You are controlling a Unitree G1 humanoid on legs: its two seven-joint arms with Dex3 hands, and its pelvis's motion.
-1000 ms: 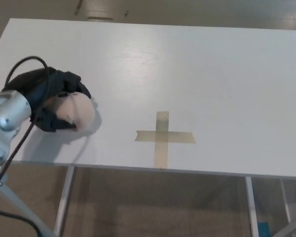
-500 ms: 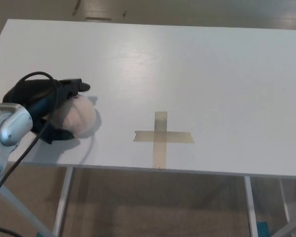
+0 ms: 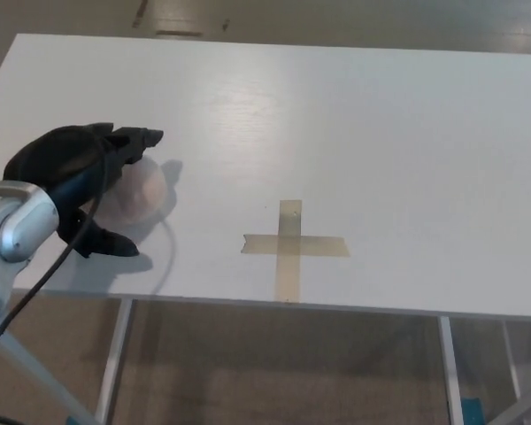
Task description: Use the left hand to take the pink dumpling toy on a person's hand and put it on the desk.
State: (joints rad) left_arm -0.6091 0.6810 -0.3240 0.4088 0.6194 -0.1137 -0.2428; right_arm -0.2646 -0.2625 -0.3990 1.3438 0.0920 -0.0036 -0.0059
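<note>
At the far left, the robot's silver-grey forearm (image 3: 13, 232) comes up from the bottom corner, a black cable (image 3: 62, 261) looping along it. The black left hand (image 3: 81, 173) hangs over the near-left part of the wide white rectangular surface (image 3: 354, 133). Its fingers (image 3: 140, 138) reach out over the top, the thumb (image 3: 106, 243) juts out low towards the front edge, and there is a clear gap between them: the hand is spread, nothing pinched. Tucked just beside the palm, between fingers and thumb, sits the pale pink rounded dumpling toy (image 3: 140, 193), lying on the surface with its left side partly hidden behind the hand. Whether any part of the hand touches the toy, the view does not tell. A soft shadow falls to the toy's right.

Moving right, near the middle of the front edge, a cross of tan masking tape (image 3: 292, 245) is stuck flat on the surface, well apart from the toy. Below the edge, pale metal legs (image 3: 115, 359) stand on a brownish floor (image 3: 283, 372). The right hand does not show at all.
</note>
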